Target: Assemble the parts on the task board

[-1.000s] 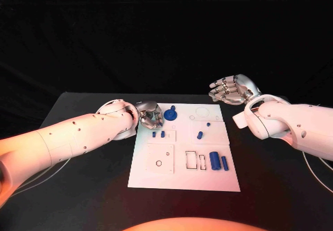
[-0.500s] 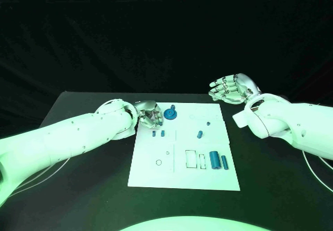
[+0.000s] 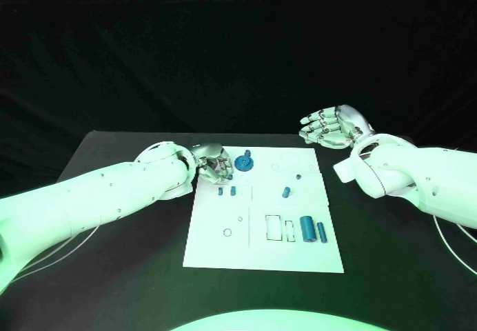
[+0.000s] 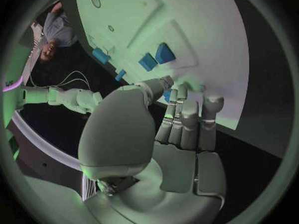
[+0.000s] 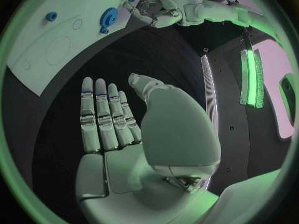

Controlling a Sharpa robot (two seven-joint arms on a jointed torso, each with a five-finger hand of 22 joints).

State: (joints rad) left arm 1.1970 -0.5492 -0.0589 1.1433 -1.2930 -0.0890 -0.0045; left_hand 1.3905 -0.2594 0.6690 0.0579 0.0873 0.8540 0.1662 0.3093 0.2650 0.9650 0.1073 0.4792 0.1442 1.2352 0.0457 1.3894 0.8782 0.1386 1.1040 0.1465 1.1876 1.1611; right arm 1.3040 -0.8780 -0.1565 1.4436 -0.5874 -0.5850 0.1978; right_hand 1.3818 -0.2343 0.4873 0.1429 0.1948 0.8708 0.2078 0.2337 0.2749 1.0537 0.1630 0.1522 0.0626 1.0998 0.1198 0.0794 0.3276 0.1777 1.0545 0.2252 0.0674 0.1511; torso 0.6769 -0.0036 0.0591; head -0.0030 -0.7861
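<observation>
The white task board (image 3: 260, 238) lies in the middle of the black table (image 3: 129, 276), its long side running away from the robot. At its far left corner sits a blue disc-shaped part (image 3: 245, 164) with a short stub toward the far side; in the right wrist view the same disc (image 5: 108, 18) shows a round hole in its middle. Just nearer than the disc, two small blue pegs (image 3: 227, 191) stand side by side, and to their right a slightly larger blue peg (image 3: 285, 192) stands alone, with a tiny blue piece (image 3: 296, 177) a little beyond it. Toward the near right of the board two blue cylinders (image 3: 312, 228) lie next to each other, just beside a pair of outlined rectangular slots (image 3: 279, 228); on the left half lies a raised square plate with small holes (image 3: 231, 230). The left hand (image 3: 213, 164) hovers at the board's far left edge, right beside the disc, its fingers curled downward toward the board; from the left wrist view its fingers (image 4: 187, 119) lie close together with the tips near the board surface, and whether they pinch anything cannot be told. The right hand (image 3: 333, 128) is raised beyond the board's far right corner, well apart from every part, fingers close together and slightly bent, holding nothing; the right wrist view shows its fingers (image 5: 102, 117) extended and close together over the dark table.
</observation>
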